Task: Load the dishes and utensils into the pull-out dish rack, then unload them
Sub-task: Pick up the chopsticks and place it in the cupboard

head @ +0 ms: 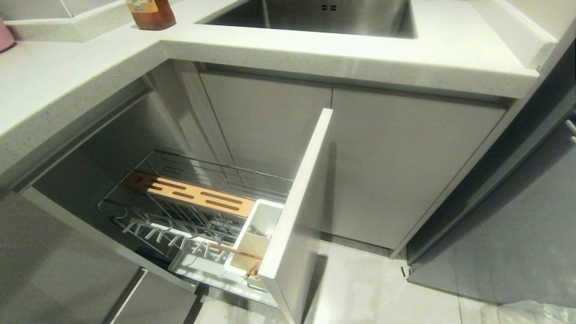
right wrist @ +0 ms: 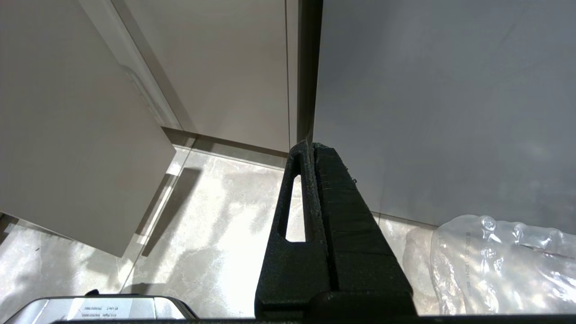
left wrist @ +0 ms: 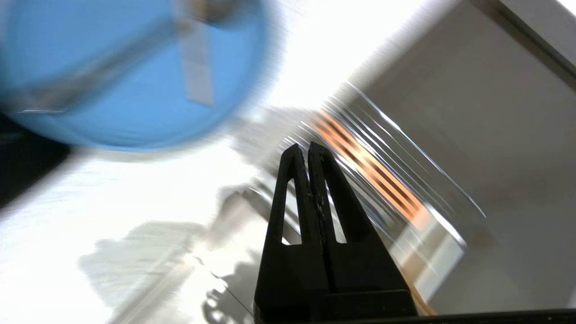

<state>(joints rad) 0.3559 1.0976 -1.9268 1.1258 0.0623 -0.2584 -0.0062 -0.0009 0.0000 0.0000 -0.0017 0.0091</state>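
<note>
The pull-out dish rack [head: 198, 211] stands drawn out under the counter, its wire prongs bare, behind its pale front panel [head: 297, 202]. A pair of wooden chopsticks [head: 238, 252] lies across the white utensil box [head: 254, 234]. The left wrist view is smeared. In it my left gripper [left wrist: 309, 146] is shut on nothing, in the air by the rack. The rack's wood strip [left wrist: 369, 171] shows past its tips. A light-blue plate [left wrist: 126, 90] lies on the counter beyond them, with a blurred grey streak across it. My right gripper [right wrist: 310, 145] hangs shut and empty over the floor.
A steel sink [head: 315, 15] is set in the counter above the two-door cabinet [head: 360, 162]. An amber bottle [head: 150, 13] stands at the back left. A clear plastic bag [right wrist: 499, 261] lies on the floor by the right arm. Neither arm shows in the head view.
</note>
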